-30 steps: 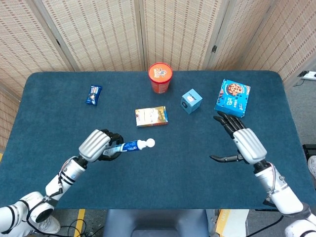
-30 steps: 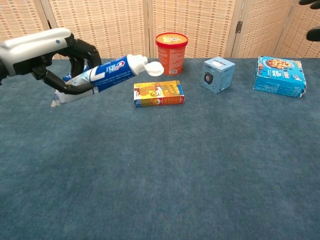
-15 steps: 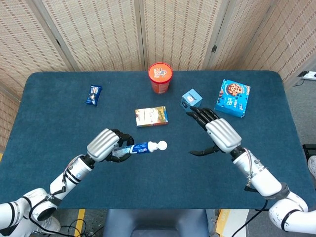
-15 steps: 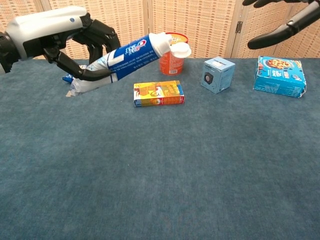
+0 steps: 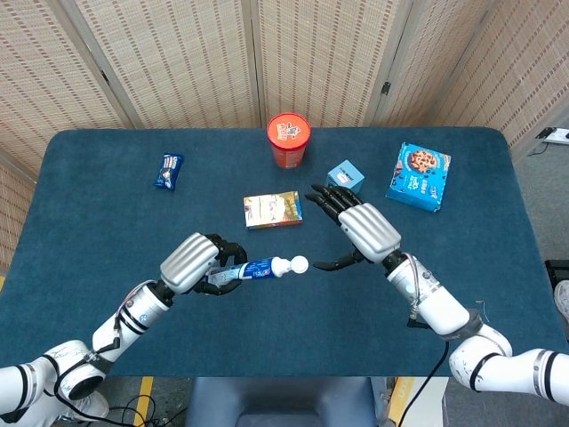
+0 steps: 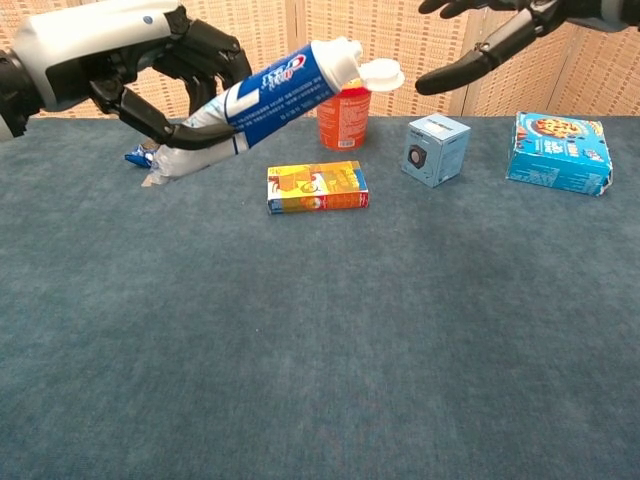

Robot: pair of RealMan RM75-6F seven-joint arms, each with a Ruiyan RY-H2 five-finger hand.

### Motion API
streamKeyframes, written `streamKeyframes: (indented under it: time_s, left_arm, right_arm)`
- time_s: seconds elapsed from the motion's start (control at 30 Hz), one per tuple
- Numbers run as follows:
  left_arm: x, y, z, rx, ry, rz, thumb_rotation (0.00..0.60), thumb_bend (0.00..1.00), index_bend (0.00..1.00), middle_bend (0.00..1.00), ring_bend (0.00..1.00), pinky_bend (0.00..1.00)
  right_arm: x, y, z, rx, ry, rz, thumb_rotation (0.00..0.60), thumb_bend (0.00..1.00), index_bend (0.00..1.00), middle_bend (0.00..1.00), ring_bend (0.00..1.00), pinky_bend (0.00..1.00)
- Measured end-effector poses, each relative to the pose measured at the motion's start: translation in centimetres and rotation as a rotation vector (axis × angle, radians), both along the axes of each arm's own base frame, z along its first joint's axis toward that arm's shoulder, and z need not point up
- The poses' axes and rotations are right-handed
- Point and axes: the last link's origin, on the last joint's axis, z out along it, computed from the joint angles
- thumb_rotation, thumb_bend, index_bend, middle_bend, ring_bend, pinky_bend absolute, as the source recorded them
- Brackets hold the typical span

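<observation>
My left hand [image 5: 197, 263] [image 6: 120, 60] grips a blue and white toothpaste tube [image 5: 258, 267] [image 6: 275, 95] above the table, white cap [image 5: 299, 264] [image 6: 382, 73] pointing toward my right side. My right hand [image 5: 360, 229] [image 6: 490, 30] hovers open just beyond the cap, fingers spread and thumb stretched toward it, a small gap between them. In the chest view only part of the right hand shows at the top edge.
On the blue table [image 5: 107, 213] lie a yellow box [image 5: 273, 211] [image 6: 317, 187], an orange tub [image 5: 288, 140] [image 6: 342, 118], a small light-blue cube box [image 5: 345, 181] [image 6: 437, 149], a blue cookie box [image 5: 418, 176] [image 6: 558, 152] and a blue snack packet [image 5: 168, 171].
My right hand has swept left from the table's right side to just beside the cap. My left hand has raised the tube and carried it slightly toward the middle.
</observation>
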Motion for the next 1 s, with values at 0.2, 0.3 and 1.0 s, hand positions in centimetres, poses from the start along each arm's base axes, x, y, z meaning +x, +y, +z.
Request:
streamKeyframes:
  time_s: [0.2,0.3,1.0]
  left_arm:
    - [0.1,0.2,0.4,0.008,-0.02,0.001,0.6,0.66,0.75,0.81,0.71,0.55]
    - [0.0,0.2,0.6,0.006,-0.02,0.004,0.6,0.66,0.75,0.81,0.71,0.55]
    - [-0.8,0.9,-0.5,0.031,0.103,0.002,0.6,0.67,0.82,0.88,0.77,0.55]
  right_arm:
    - [1.1,-0.7,-0.9,-0.001,-0.037,0.019,0.414,0.0,0.0,0.0,0.0,0.0]
    - [1.5,-0.9,-1.2,-0.001,-0.051,0.026,0.414,0.0,0.0,0.0,0.0,0.0]
    - [3.3,-1.5,-2.0,0.011,-0.094,0.057,0.415,0.0,0.0,0.0,0.0,0.0]
